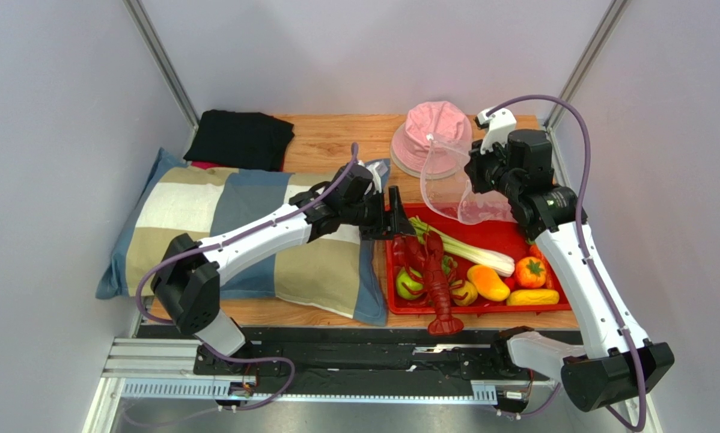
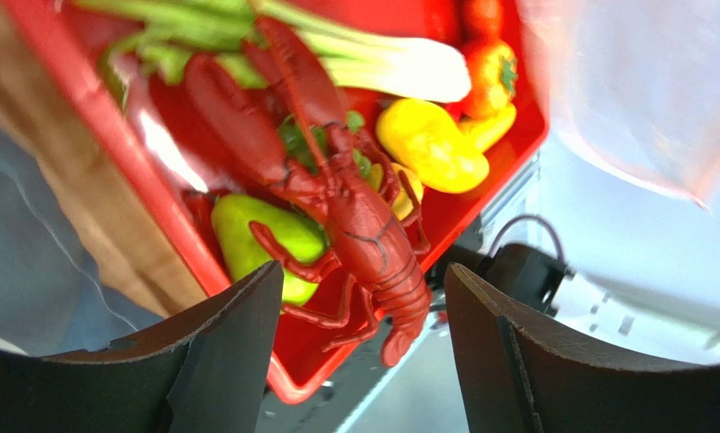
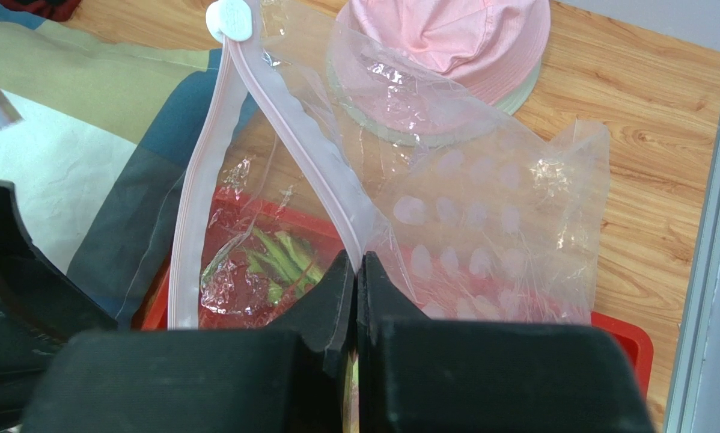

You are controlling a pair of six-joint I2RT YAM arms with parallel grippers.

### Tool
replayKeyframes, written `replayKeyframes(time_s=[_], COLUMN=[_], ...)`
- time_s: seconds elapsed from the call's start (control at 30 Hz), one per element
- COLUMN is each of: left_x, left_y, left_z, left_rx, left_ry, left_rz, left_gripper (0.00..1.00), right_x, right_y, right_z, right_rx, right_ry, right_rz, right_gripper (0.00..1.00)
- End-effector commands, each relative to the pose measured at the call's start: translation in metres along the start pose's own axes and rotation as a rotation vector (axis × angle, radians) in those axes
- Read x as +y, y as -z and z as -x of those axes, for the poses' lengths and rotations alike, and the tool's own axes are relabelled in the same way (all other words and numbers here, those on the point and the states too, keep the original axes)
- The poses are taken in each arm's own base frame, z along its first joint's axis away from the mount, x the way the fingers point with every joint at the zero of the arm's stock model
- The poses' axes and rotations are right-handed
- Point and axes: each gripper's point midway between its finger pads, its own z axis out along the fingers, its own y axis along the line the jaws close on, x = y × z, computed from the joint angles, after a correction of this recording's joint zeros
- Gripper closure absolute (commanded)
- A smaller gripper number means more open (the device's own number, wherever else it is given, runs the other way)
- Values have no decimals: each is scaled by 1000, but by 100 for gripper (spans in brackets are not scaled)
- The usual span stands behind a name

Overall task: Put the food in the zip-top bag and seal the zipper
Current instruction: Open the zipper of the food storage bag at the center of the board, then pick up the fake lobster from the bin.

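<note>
Zip-top bag (image 3: 481, 216) hangs pinched in right hand (image 3: 357, 263).

A patchwork pillow (image 1: 246, 225) in cream, blue and olive squares lies on the left of the wooden table (image 1: 327, 144), its right edge just beside the red tray (image 1: 494, 233). A folded black cloth (image 1: 240, 138) sits at the far left, just beyond the pillow. A pink hat (image 1: 431, 126) rests brim-down at the far edge, beyond the tray.

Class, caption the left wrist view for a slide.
Open left claw hovers over the red lobster on the red tray.
</note>
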Motion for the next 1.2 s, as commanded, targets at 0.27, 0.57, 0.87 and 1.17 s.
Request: replayKeyframes(time_s=[0.27, 0.57, 0.87, 1.17], left_x=[16, 32, 42, 54], left_y=[-45, -66, -83, -102], left_z=[-23, -21, -29, -34], left_rx=[61, 26, 19, 26], left_ry=[344, 444, 477, 496], left_rz=[177, 336, 447, 520], left_gripper=[21, 30, 34, 42], right_x=[-1, 1, 2, 3], right_y=[14, 13, 12, 12], right_z=[31, 31, 33, 32], right_rx=[-99, -98, -97, -97], right_ry=[-43, -38, -32, -32], right_rz=[-14, -1, 8, 11], right_gripper=[100, 100, 100, 100])
